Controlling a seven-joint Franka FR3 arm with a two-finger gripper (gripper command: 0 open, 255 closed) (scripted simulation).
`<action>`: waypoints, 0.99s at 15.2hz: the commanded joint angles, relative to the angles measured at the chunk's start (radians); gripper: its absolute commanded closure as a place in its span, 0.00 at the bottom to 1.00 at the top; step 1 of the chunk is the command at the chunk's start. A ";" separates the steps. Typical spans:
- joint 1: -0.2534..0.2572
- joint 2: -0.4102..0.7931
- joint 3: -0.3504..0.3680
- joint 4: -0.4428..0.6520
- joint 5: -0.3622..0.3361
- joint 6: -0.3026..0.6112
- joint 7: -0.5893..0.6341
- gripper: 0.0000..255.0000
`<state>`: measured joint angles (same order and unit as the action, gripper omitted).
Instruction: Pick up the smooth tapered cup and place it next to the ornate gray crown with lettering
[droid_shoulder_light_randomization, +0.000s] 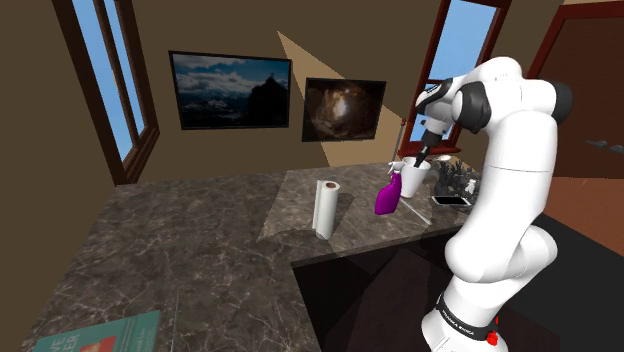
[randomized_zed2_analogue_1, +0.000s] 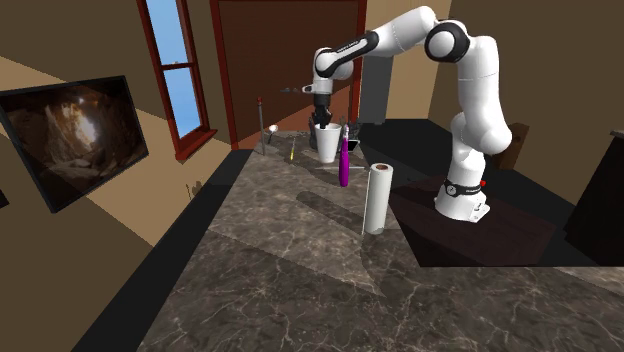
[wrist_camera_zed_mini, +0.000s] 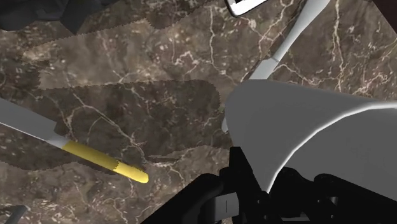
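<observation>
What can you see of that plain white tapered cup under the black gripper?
The plain white tapered cup is smooth and unmarked, wider at its open rim than at its base, with no handle that shows. Its material cannot be told. It seems to stand upright on the dark marbled stone counter, close beside a purple bottle; whether the two touch cannot be told. The all-black gripper is at its rim from above.

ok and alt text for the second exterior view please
A white robot arm reaches down to a white cup on a dark marbled counter, its black hand at the cup's rim. A purple bottle and a paper towel roll are nearby.
</observation>
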<state>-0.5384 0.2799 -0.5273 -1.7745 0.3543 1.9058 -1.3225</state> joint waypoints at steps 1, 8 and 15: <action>0.000 0.007 0.002 -0.019 0.007 0.025 -0.008 1.00; -0.002 0.027 0.007 -0.045 0.023 0.065 -0.024 1.00; -0.002 0.026 0.007 -0.045 0.022 0.065 -0.024 0.00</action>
<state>-0.5409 0.3064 -0.5200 -1.8191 0.3767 1.9706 -1.3466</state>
